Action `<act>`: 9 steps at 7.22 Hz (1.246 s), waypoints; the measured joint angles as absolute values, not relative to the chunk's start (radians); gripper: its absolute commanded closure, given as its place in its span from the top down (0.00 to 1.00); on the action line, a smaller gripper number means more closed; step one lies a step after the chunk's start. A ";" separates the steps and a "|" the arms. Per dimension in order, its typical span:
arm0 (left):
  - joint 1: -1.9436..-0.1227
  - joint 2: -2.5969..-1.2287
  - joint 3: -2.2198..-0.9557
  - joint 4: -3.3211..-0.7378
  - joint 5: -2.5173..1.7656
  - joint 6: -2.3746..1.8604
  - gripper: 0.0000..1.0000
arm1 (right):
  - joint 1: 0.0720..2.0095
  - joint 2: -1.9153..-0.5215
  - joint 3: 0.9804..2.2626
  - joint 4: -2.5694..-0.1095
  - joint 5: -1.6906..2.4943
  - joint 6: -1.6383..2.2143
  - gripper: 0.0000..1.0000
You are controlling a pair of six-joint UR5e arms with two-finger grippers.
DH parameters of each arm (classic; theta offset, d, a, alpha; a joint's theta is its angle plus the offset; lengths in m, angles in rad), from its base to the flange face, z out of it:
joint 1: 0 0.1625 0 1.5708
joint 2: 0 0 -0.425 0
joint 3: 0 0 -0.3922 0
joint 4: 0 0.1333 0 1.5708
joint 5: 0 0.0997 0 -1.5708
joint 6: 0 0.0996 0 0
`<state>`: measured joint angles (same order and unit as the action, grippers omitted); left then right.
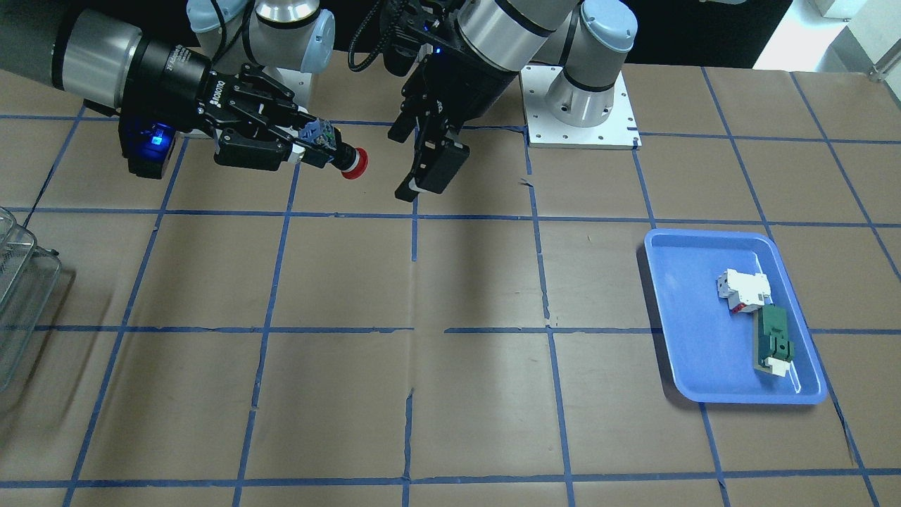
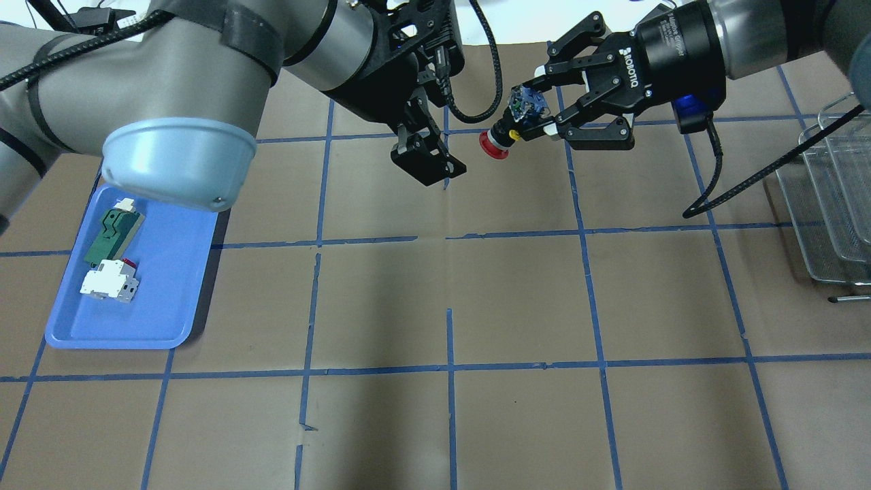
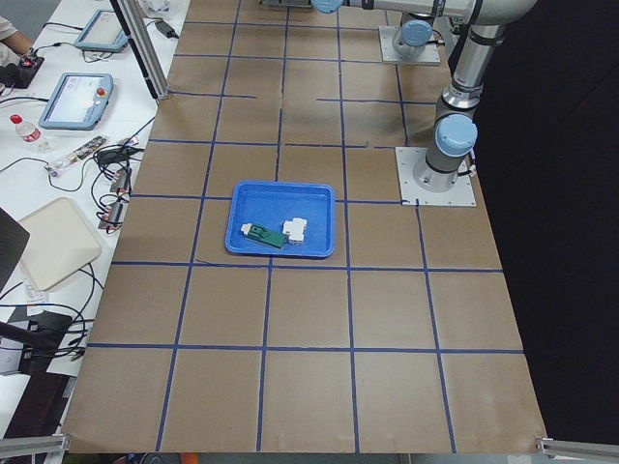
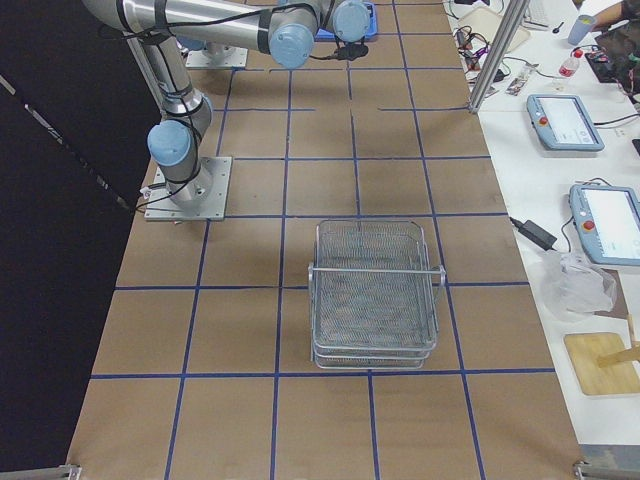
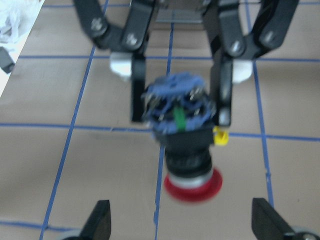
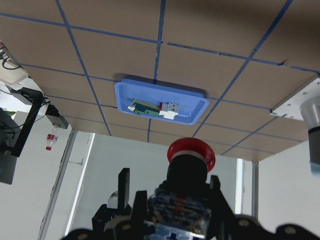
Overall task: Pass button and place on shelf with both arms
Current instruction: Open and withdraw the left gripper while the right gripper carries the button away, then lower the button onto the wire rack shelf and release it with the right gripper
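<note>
Overhead exterior: brown table (image 2: pixel 517 299), blue-taped grid; shelf (image 2: pixel 816 231) on it.

Red-capped button (image 2: pixel 509 125), roughly level, in right gripper (image 2: pixel 537 105); silvery mesh shelf (image 4: pixel 375 271), seemingly two-tiered, well apart.

The button (image 2: pixel 507 129) has a red cap, black body and blue-grey block. The table (image 2: pixel 517 299) is brown with a blue tape grid. The tray (image 2: pixel 163 327) is blue, the breaker (image 2: pixel 109 280) white and red, the flat part (image 2: pixel 112 235) green, white-ended. The shelf (image 4: pixel 375 290) is silvery mesh. The left arm (image 2: pixel 170 88) and right arm (image 2: pixel 748 34) are silver-grey; the right gripper (image 2: pixel 541 102) is black.
</note>
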<state>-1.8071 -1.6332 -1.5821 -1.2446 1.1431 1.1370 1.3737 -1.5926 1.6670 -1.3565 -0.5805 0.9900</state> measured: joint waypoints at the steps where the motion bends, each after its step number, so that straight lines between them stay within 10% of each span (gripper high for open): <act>1: -1.775 -1.629 -1.583 -1.285 1.230 1.095 1.00 | 1.353 -1.594 1.666 -1.372 -0.660 0.910 0.00; 9: -1.524 -1.547 -1.590 -1.436 1.657 0.604 1.00 | 0.976 -1.651 1.664 -1.669 -1.397 -0.308 0.00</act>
